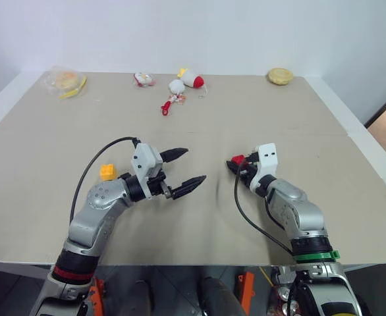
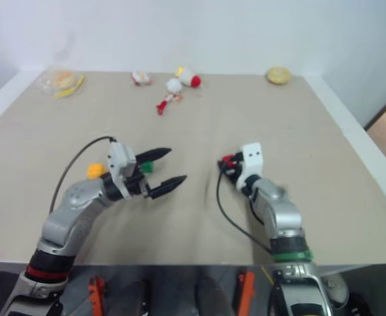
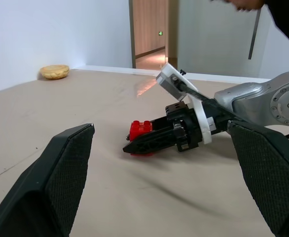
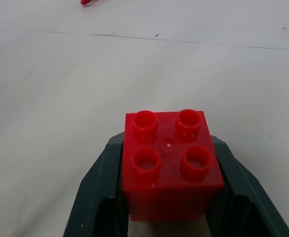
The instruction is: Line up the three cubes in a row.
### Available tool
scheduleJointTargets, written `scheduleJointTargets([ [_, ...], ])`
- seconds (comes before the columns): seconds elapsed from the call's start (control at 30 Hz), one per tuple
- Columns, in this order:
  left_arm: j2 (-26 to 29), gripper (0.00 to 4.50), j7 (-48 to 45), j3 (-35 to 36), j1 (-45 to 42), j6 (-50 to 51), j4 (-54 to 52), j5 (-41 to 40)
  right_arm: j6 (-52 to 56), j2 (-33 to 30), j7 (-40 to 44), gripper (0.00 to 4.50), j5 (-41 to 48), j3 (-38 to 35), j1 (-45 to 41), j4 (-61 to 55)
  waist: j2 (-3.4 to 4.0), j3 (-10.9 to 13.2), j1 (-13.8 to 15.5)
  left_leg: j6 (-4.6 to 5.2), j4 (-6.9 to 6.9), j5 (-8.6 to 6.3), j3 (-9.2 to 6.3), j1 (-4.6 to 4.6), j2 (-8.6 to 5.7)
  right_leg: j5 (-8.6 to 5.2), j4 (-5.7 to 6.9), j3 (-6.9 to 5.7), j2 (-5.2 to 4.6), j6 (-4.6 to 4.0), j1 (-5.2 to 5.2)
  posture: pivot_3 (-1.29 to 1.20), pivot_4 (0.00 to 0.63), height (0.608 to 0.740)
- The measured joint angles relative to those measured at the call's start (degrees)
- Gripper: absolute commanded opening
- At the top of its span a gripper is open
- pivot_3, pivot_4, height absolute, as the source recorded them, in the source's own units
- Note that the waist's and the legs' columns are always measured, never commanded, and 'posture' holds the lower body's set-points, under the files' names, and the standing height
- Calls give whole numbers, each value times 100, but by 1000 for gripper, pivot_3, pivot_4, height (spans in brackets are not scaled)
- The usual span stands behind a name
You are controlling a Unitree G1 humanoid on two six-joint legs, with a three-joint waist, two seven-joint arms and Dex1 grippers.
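Note:
My right gripper (image 1: 235, 162) is shut on the red cube (image 4: 171, 163), one black finger on each side, studs facing up. The cube sits low at the tabletop, right of centre, and the left wrist view also shows this red cube (image 3: 140, 131). Near the table's middle my left gripper (image 1: 194, 164) hovers open and empty, pointing toward the right gripper. The green cube (image 2: 146, 167) lies on the table just behind its fingers. To the left of that wrist sits the yellow-orange cube (image 1: 107, 172).
Red-and-white toys (image 1: 186, 81) and a small red toy (image 1: 166, 106) lie at the back centre. A bagged round food item (image 1: 66, 82) is at the back left, a round tan one (image 1: 280, 76) at the back right. A person (image 3: 282, 19) stands at the table's near edge.

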Motion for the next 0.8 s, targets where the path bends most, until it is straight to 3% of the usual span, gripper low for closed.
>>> scheduleJointTargets([
  [0.1, 286, 4500, -442, -17, 80, -37, 0, -31, 25, -450, 820, 1302, 232, 58, 167, -473, 1, 1, -2, 0, -3, 0, 0, 1, 0, -2, 0, 0, 0, -1, 0, 0, 150, 736],
  [0.3, 1040, 4500, -1549, 1, 246, -269, 189, -76, -307, -1651, 3333, 1302, 710, 669, 790, -1443, 3, 2, -4, 0, -5, -1, -2, 3, 2, -9, -1, -6, 0, -10, -1, 0, 150, 736],
  [0.43, 1357, 4500, -2170, -46, 305, -567, 353, 9, -727, -2069, 4516, 1302, 663, 1088, 929, -1386, 4, 3, -9, 0, 3, -1, 7, 4, 2, -7, -1, -2, -5, -10, -2, 0, 150, 736],
  [0.6, 1431, 4500, -2497, -181, 433, -692, 397, 50, -1977, -1960, 5130, 1302, 238, 1320, 820, -464, 3, 3, -10, 0, 7, 0, 8, 6, 2, -6, -1, -2, -5, -11, 0, 0, 150, 736],
  [0.8, 1520, 4500, -2545, -194, 661, -693, 291, 50, -2437, -1742, 5359, 1302, 81, 1388, 558, 78, 4, 3, -11, -1, 0, 0, 6, 4, 4, -8, 0, -3, -3, -11, -4, 0, 150, 736],
])
